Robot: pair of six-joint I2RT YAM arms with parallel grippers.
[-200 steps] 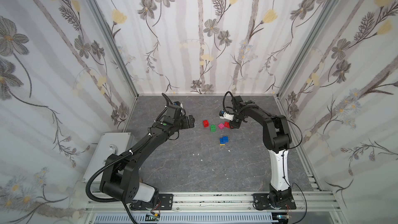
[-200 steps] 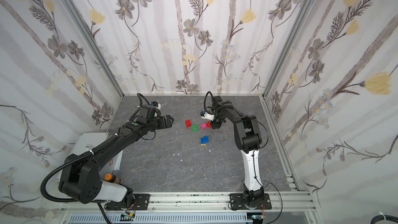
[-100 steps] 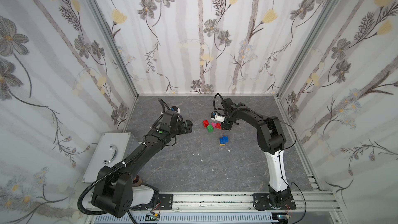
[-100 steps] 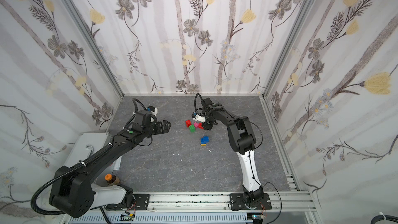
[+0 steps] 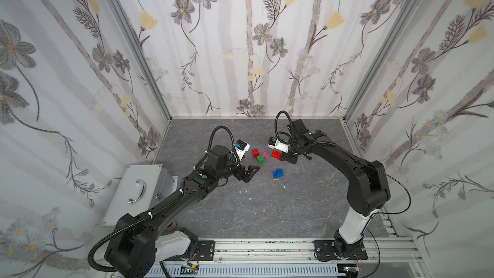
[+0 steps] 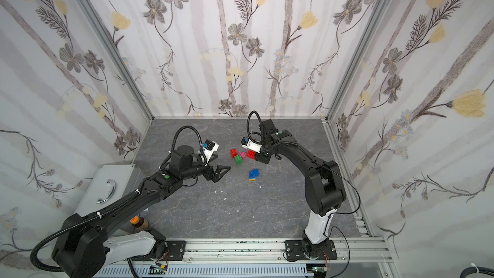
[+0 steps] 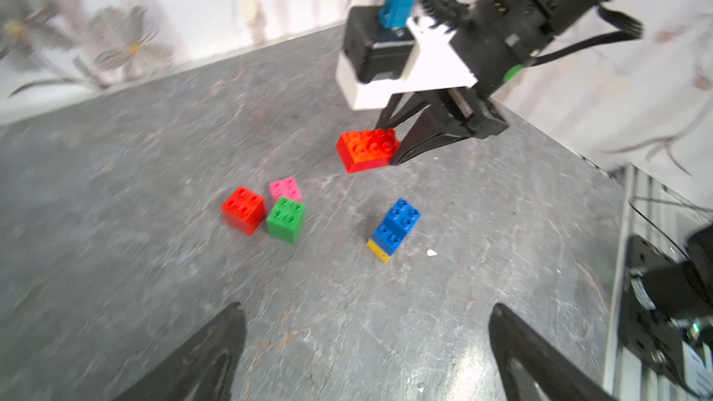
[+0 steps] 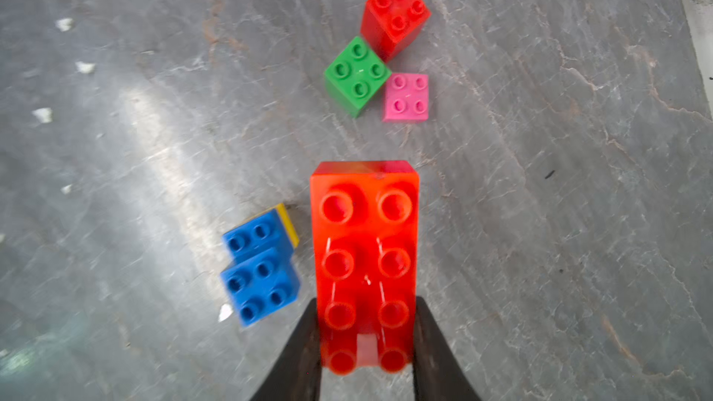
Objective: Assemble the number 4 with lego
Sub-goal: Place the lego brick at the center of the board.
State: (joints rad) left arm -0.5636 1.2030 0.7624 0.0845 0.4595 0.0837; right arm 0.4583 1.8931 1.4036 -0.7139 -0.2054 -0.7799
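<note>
My right gripper [image 8: 366, 302] is shut on one end of the long red brick [image 8: 364, 248], held low over the grey floor; both top views show the brick [image 5: 276, 154] [image 6: 250, 154]. To its left lie the pink brick [image 5: 264, 154], the green brick [image 5: 261, 159] and the small red brick [image 5: 255, 152], close together. Two blue bricks [image 5: 277, 174] sit joined on a yellow brick [image 7: 378, 250], nearer the front. My left gripper [image 5: 252, 173] [image 7: 366, 306] stands open and empty, left of the blue bricks. No assembled number 4 shows.
A grey metal box with a handle [image 5: 136, 191] stands at the left edge beside the left arm. White crumbs [image 5: 284, 187] dot the floor. Patterned walls close three sides, and an aluminium rail [image 5: 267, 244] runs along the front.
My right gripper swept left with the long red brick, nudging the pink brick against the green one, then drew back right. My left gripper moved forward and right, toward the blue bricks.
</note>
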